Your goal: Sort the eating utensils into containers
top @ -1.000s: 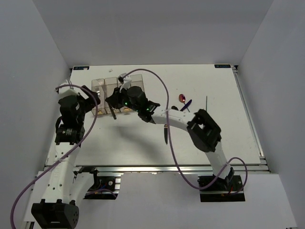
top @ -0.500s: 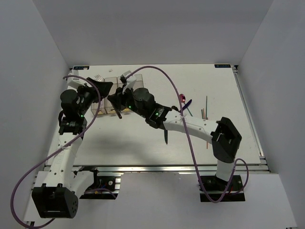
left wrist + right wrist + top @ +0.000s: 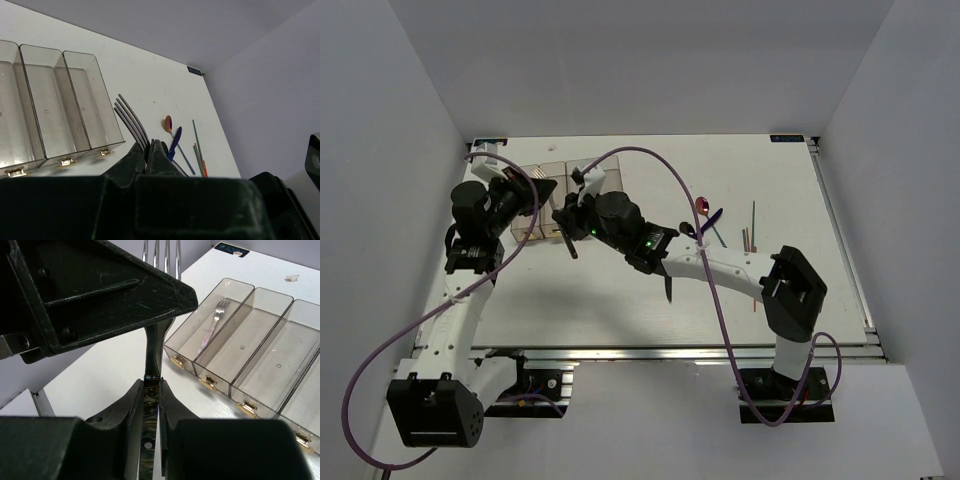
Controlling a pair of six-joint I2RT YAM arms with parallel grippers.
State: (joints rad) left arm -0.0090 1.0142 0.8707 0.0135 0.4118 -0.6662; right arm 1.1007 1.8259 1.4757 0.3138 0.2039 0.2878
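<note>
L gripper just shut on fork near tines; R gripper, jaws narrow, grips its handle. Handover at 10 o'clock, beside bins; R should release next, I think.

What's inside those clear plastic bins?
One silver fork lies in the end bin; the next two bins look empty. The fourth bin is in full view and looks empty too.

Clear glossy plastic bins, shiny gold metal tabs. The fork lying in one bin and the held fork are polished metal. The desk is matt white.
</note>
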